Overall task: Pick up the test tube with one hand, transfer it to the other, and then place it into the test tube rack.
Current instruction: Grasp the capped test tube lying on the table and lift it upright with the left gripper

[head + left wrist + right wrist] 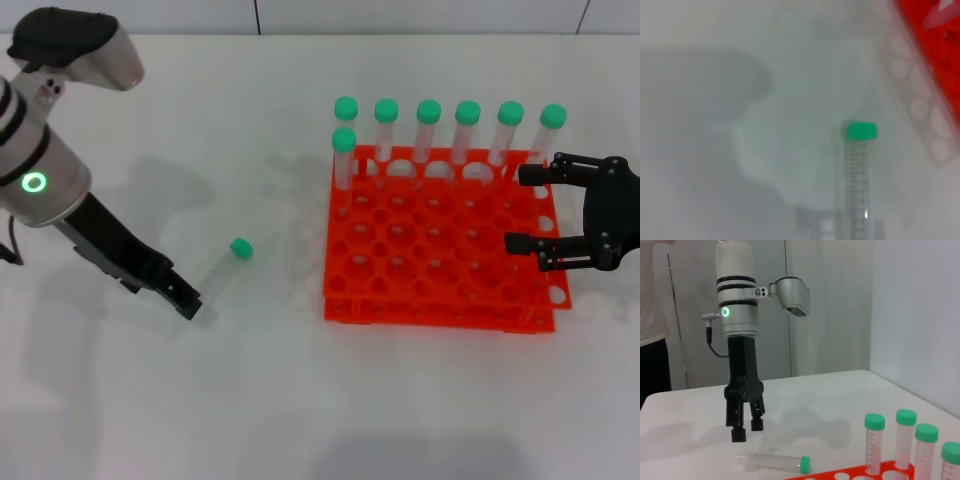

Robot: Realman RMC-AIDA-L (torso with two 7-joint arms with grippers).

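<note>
The test tube (pixel 222 268), clear with a green cap, lies flat on the white table left of the orange-red rack (pixel 440 310). It also shows in the left wrist view (pixel 857 185) and the right wrist view (pixel 772 461). My left gripper (pixel 186 298), on the green-ringed silver forearm, hangs just above the tube's capless end, seen open and empty in the right wrist view (pixel 746 429). My right gripper (pixel 520 208) is open and empty over the rack's right edge.
Several green-capped tubes (pixel 428 125) stand upright in the rack's back row and far left hole; some show in the right wrist view (pixel 905 440). The rack's corner shows in the left wrist view (pixel 935 45). A wall rises behind the table.
</note>
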